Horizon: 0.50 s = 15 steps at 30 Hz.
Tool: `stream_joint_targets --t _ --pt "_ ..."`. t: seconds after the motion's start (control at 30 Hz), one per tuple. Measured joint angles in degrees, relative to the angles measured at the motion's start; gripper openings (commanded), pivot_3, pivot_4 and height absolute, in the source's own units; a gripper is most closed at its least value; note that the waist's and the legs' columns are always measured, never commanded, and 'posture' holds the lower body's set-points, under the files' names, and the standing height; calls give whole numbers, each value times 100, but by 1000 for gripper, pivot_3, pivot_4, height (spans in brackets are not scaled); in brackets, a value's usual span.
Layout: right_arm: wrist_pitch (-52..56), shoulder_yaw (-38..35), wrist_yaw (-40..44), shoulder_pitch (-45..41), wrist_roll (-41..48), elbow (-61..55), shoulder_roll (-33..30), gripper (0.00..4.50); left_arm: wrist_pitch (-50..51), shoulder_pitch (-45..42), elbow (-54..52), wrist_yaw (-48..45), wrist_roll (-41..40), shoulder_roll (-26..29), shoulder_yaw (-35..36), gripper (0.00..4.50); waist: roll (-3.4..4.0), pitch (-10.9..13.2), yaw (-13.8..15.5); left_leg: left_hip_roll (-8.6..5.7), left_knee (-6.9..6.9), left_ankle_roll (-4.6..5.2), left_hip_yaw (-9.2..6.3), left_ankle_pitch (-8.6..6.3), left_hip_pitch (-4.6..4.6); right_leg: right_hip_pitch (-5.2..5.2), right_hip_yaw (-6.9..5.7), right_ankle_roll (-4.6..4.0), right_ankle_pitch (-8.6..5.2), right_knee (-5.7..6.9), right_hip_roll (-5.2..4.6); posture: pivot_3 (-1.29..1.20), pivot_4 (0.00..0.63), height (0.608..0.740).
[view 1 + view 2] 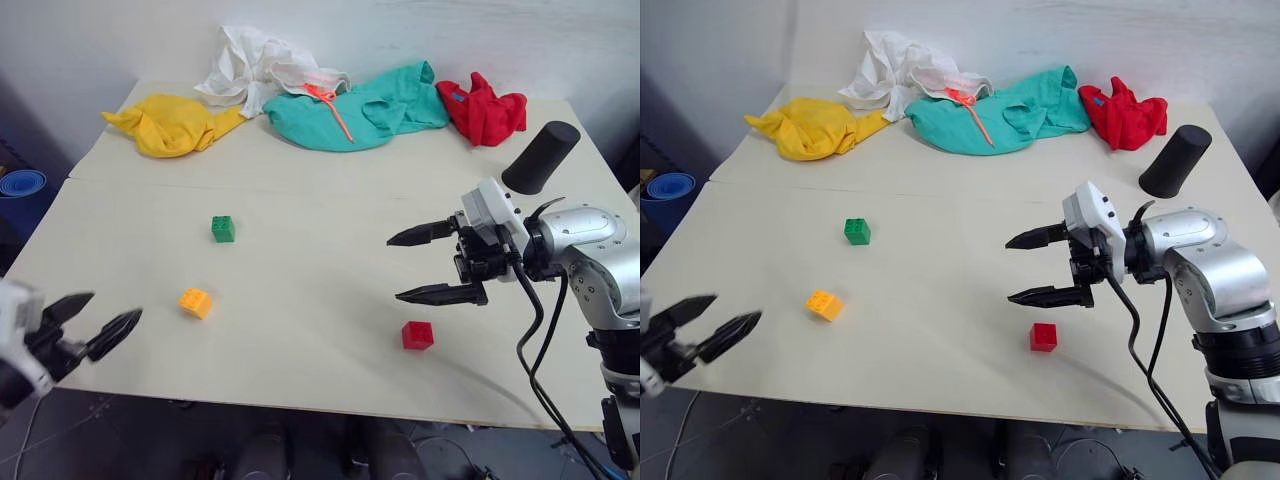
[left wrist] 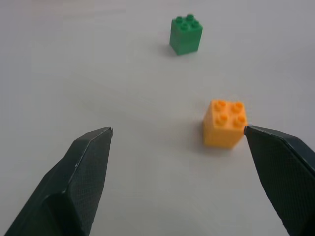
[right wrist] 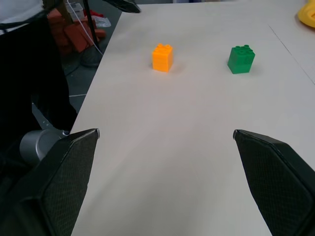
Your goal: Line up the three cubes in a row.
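**Red, green, orange-yellow: three cubes lie apart on the bench**

Red cube (image 1: 417, 335) sits near the front edge, just below the right end effector (image 1: 430, 264) — fingers spread wide, empty. The orange-yellow cube (image 1: 196, 302) lies well to its left, with the green cube (image 1: 223, 229) farther back. At the bench's (image 1: 300, 370) front-left corner hovers the left end effector (image 1: 100, 322) — also wide, holding nothing.
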Motion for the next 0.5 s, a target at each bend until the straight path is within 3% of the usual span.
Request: stream_joint_targets --t 0.23,0.33,0.5 --pt "97 -145 -267 123 157 -418 34 4473 1953 -3425 961 1443 0 245 -1736 4500 -2 -1 -9 -3 1 -33 7 22 -7 -1 -1 8 5 18 11 0 150 740" --pt "103 -178 -384 200 214 -564 107 4473 2349 -4382 1787 1788 301 99 -2569 4500 -4 0 -21 -2 1 -35 17 22 -9 -7 3 11 6 13 21 0 150 740" --pt "121 -207 -536 298 291 -708 160 4473 2292 -5242 3163 1906 986 -150 -3651 4500 -8 2 7 -4 7 -40 19 25 -14 -12 1 11 6 16 23 0 150 740"
